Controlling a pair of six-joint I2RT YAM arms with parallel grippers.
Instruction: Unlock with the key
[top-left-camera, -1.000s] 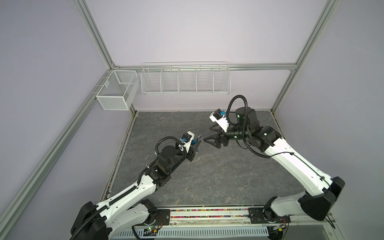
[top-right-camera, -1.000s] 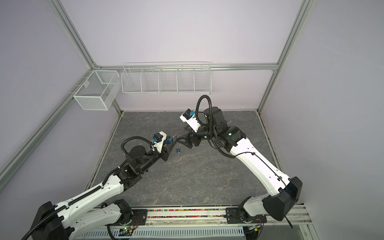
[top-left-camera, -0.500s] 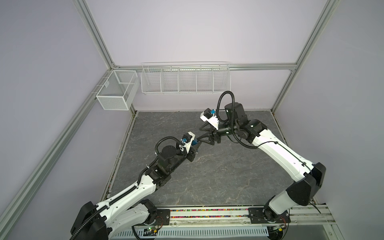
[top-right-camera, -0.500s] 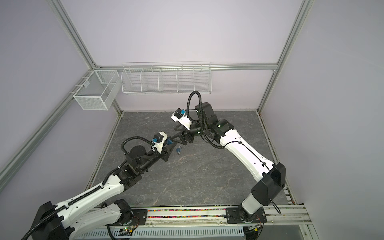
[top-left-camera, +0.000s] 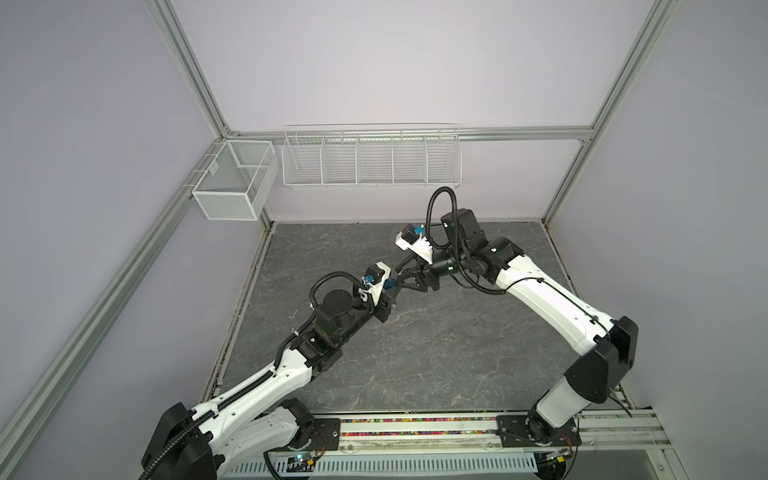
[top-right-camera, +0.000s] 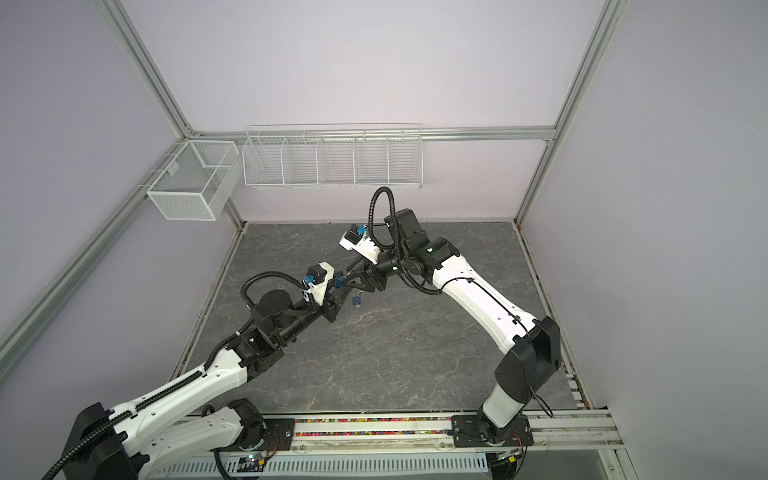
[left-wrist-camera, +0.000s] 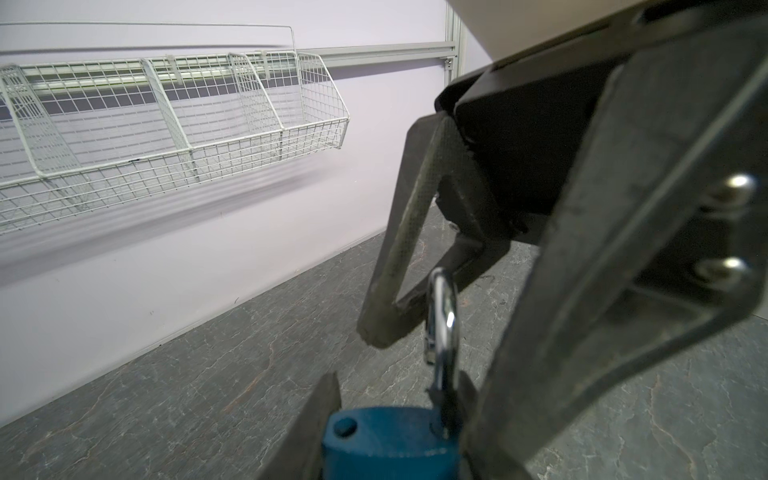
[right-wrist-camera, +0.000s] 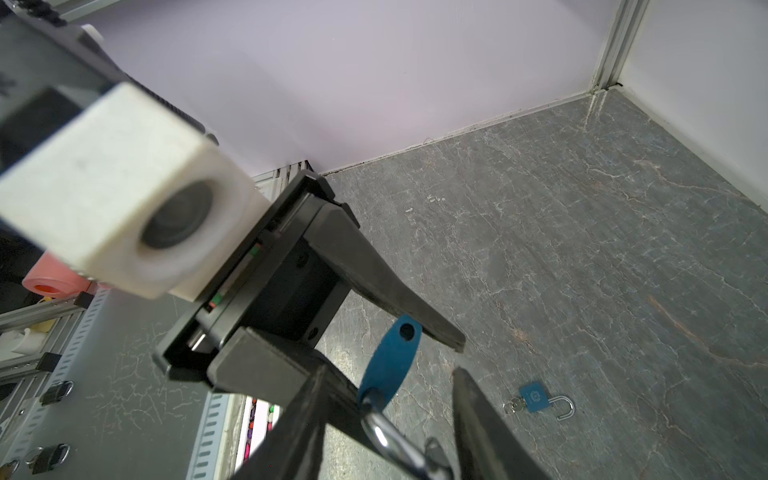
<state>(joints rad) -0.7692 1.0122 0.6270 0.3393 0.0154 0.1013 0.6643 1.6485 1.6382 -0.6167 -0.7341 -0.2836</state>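
My left gripper (left-wrist-camera: 395, 399) is shut on a blue padlock (left-wrist-camera: 386, 444) and holds it above the table. Both top views show the padlock (top-left-camera: 389, 284) (top-right-camera: 340, 283) where the two arms meet. Its silver shackle (left-wrist-camera: 442, 332) sticks out, and one shackle hole in the body is empty. My right gripper (right-wrist-camera: 388, 374) straddles that shackle (right-wrist-camera: 390, 440), with a gap showing on each side. A second blue padlock (right-wrist-camera: 536, 401) (top-right-camera: 357, 300) lies on the table, shackle open, a small silver key (right-wrist-camera: 512, 404) in its base. No key shows in the held padlock.
A long white wire basket (top-left-camera: 370, 158) hangs on the back wall and a small mesh basket (top-left-camera: 232, 187) on the left wall. Dark padlocks (right-wrist-camera: 54, 392) and a pink object (right-wrist-camera: 54, 282) sit beyond the table's edge near the rail. The grey stone-patterned table (top-left-camera: 436, 353) is walled on three sides.
My right arm has swung left to meet the left gripper. Its jaws have narrowed around the padlock's shackle. The left arm and its padlock have stayed put.
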